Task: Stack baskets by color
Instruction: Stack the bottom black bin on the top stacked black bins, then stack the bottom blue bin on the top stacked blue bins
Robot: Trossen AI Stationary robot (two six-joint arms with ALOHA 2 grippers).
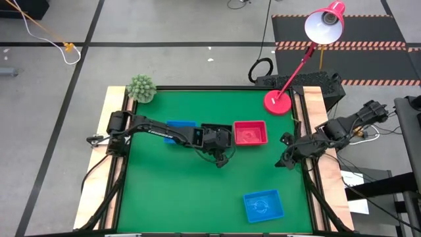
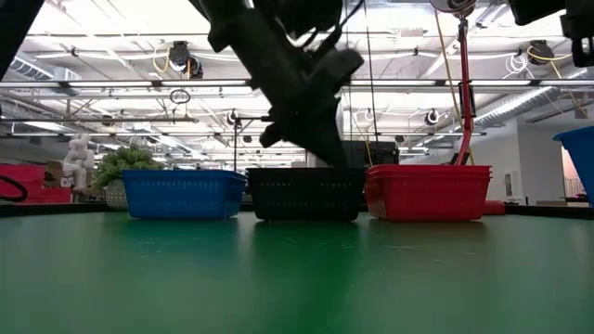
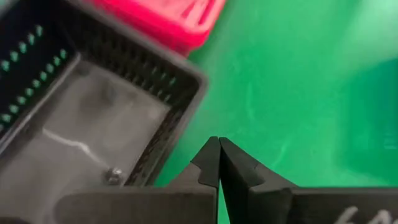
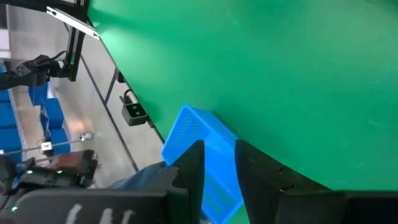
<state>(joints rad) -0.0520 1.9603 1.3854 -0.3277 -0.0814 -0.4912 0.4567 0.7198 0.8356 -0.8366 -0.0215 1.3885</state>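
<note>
Three baskets stand in a row across the middle of the green table: a blue basket [image 1: 181, 124] partly under my left arm, a black basket [image 3: 93, 124] and a red basket [image 1: 250, 132]. My left gripper [image 3: 219, 144] is shut and slants down over bare table just beside the black basket's corner [image 3: 186, 93], with green showing between them. Another blue basket [image 1: 263, 205] lies near the front edge. My right gripper [image 4: 219, 155], at the table's right side [image 1: 283, 160], points toward that blue basket [image 4: 199, 134] with a narrow gap between its fingers and nothing in it.
A red desk lamp has its round base [image 1: 277, 102] on the table's far right corner, its head [image 1: 325, 23] beyond the edge. A small green plant [image 1: 140, 87] stands at the far left corner. Bare green table [image 1: 191, 197] lies at the near left.
</note>
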